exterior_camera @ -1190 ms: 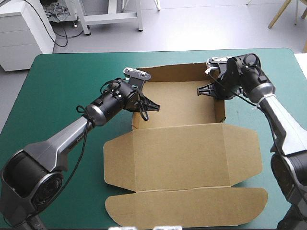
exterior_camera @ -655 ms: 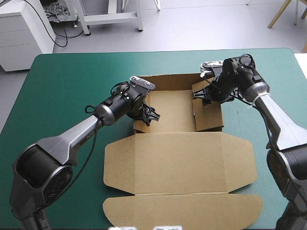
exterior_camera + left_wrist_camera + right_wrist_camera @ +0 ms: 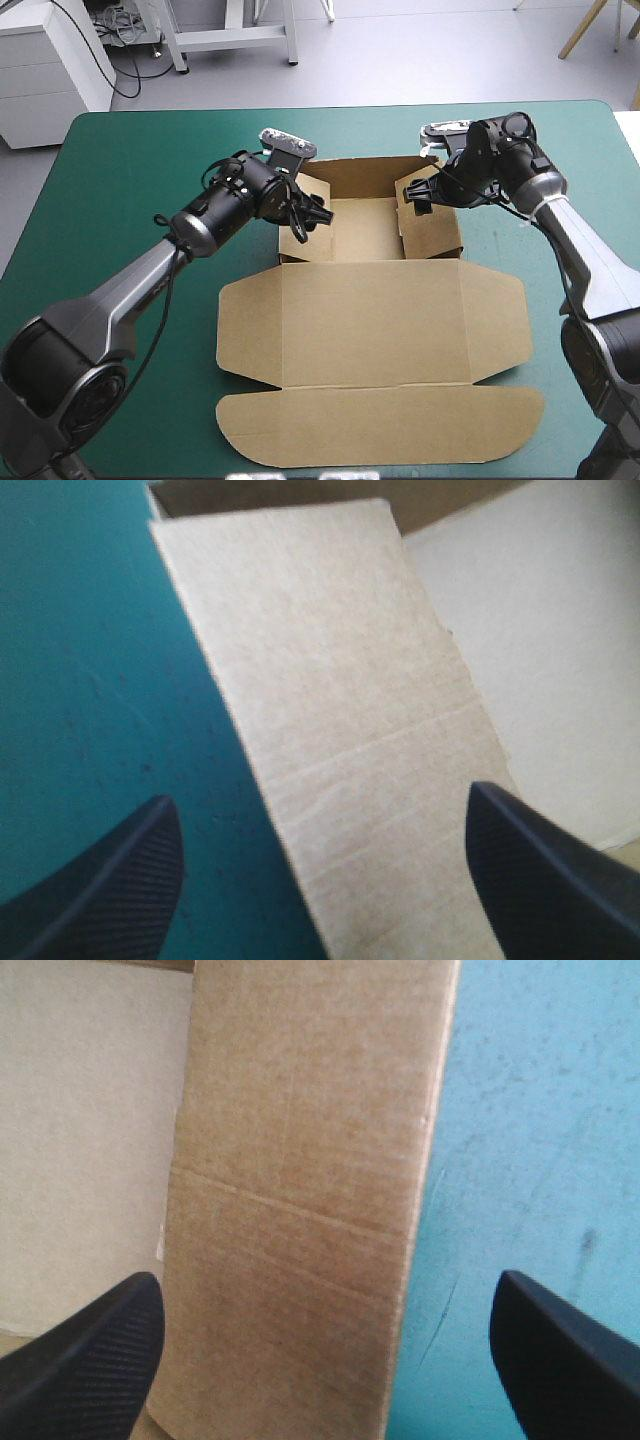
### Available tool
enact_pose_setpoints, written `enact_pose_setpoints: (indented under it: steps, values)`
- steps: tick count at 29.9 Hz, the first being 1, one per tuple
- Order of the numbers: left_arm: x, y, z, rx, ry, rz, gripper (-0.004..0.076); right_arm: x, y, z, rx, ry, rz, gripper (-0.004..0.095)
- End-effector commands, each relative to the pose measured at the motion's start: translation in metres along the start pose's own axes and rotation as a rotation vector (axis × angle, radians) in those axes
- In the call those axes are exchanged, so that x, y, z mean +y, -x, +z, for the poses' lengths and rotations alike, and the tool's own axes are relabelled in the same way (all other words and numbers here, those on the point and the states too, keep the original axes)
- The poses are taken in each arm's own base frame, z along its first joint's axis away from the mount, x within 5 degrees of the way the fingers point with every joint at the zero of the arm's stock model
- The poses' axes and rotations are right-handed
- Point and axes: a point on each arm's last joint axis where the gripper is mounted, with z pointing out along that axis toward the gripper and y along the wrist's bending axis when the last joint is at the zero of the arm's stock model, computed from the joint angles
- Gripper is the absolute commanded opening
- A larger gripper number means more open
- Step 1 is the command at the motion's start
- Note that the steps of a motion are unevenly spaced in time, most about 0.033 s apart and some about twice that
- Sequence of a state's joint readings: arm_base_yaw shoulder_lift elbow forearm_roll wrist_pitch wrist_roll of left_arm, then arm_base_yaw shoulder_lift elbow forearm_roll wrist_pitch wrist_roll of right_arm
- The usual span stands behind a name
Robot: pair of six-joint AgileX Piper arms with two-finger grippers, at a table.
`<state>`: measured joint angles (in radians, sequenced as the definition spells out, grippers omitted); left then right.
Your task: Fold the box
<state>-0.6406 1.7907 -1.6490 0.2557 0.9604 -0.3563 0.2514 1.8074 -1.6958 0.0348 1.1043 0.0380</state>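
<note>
The brown box lies mid-table as an open tray at the far end, with its lid flat toward the near edge. Both side walls stand raised. My left gripper is open over the left wall; in the left wrist view that wall runs between its spread fingers, gripper. My right gripper is open at the right wall; in the right wrist view the wall lies between the wide-apart fingers, gripper. Neither holds anything.
The teal-green cover shows on both sides of the box, and beside the walls in both wrist views. The lid's long outer flap reaches close to the table's near edge.
Both grippers were shut earlier and now stand open. The two side walls have been turned up and inward, the right one folding into the tray. The left arm has risen slightly.
</note>
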Motion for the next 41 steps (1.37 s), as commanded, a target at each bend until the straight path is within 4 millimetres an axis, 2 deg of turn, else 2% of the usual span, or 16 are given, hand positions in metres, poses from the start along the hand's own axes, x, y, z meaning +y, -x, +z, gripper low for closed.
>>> enact_pose_setpoints:
  steps: [1,5,8,14,19,21,28,36,41]
  values:
    - [0.014,0.017,-0.068,-0.213,-0.017,-0.008,0.0556,0.002,0.006,-0.053,-0.187,0.005,-0.019,0.081]
    - [0.024,0.012,-0.113,-0.295,-0.012,0.083,0.0549,0.003,0.001,-0.08,-0.248,0.007,-0.024,0.081]
    - [0.033,0.004,-0.139,-0.307,0.015,0.14,0.0499,0.003,-0.003,-0.099,-0.292,0.009,-0.028,0.081]
    - [0.049,-0.018,-0.174,-0.263,0.058,0.156,0.0269,0.003,-0.01,-0.126,-0.355,0.011,-0.034,0.081]
    - [0.057,-0.04,-0.187,-0.269,0.061,0.164,0.0069,0.003,-0.012,-0.128,-0.355,0.011,-0.034,0.081]
    - [0.061,-0.054,-0.189,-0.258,0.069,0.17,-0.0003,0.003,-0.012,-0.127,-0.353,0.011,-0.03,0.081]
    - [0.072,-0.107,-0.183,-0.221,0.093,0.203,-0.001,0.003,-0.009,-0.119,-0.336,0.01,-0.03,0.081]
    - [0.076,-0.163,-0.155,-0.172,0.076,0.202,-0.001,0.003,0.002,-0.085,-0.276,0.008,-0.028,0.081]
    - [0.076,-0.18,-0.143,-0.158,0.067,0.176,-0.001,0.001,0.011,-0.054,-0.239,-0.003,-0.03,0.081]
